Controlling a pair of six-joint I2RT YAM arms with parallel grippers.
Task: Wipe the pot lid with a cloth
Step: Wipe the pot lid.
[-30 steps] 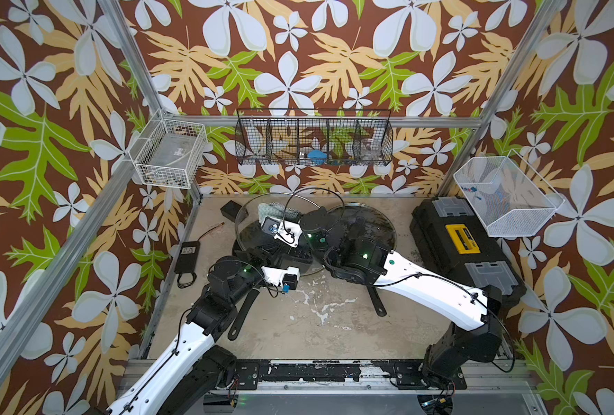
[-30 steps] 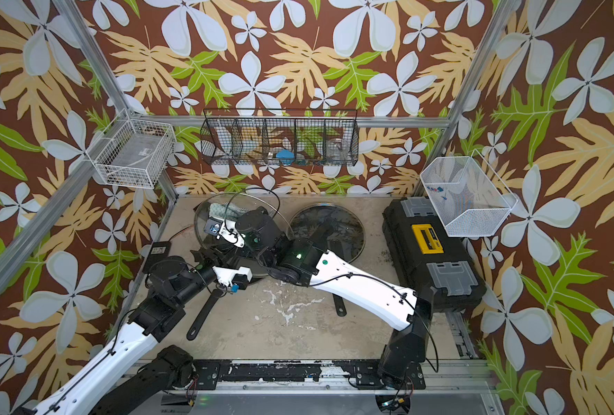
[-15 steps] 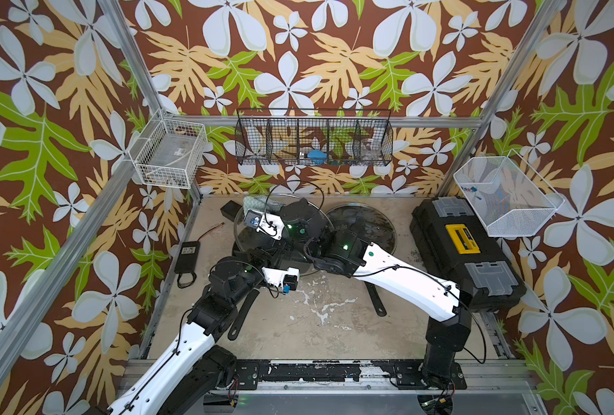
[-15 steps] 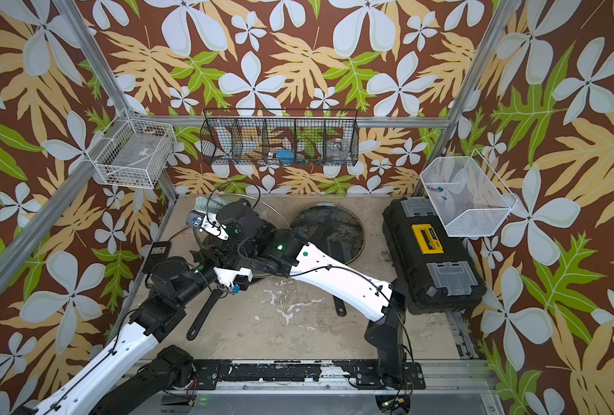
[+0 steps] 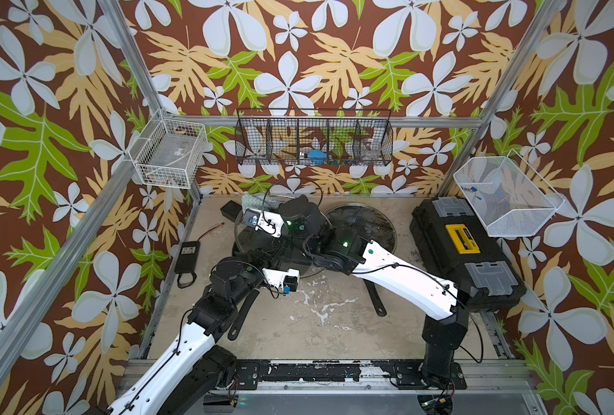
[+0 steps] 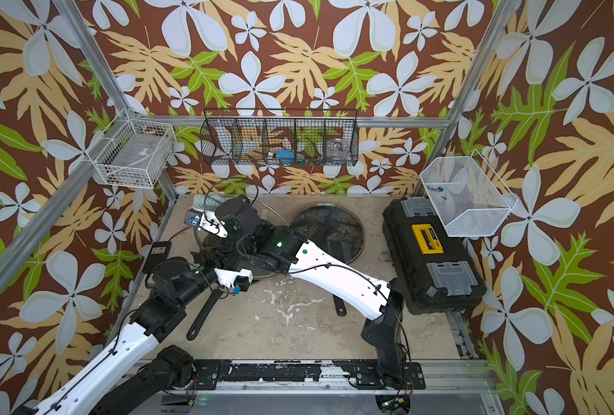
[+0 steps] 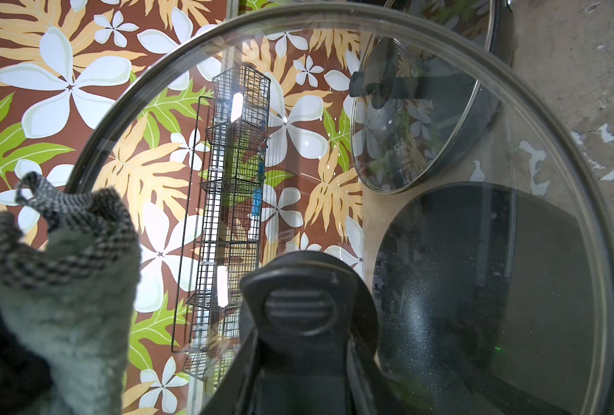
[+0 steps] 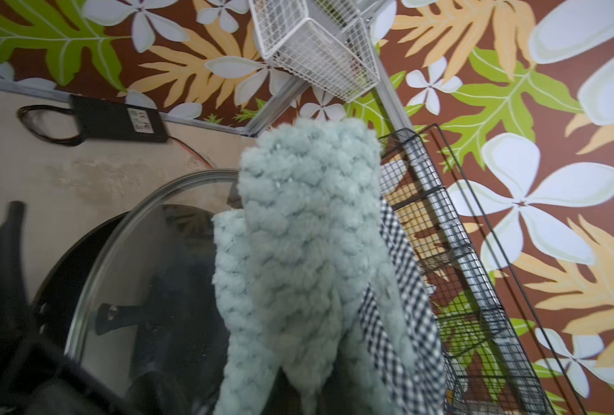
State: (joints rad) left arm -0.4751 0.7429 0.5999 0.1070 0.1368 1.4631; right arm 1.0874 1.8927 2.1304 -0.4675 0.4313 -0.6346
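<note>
The right arm (image 5: 399, 278) has swung over to the left; its elbow has come in nearer the middle; the cloth (image 5: 253, 203) has slid from the middle of the glass lid (image 7: 334, 201) to its far edge.

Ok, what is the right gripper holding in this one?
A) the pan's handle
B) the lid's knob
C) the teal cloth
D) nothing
C: in the right wrist view the cloth bunches straight out of the right gripper, beside the rim of the glass lid.
</note>
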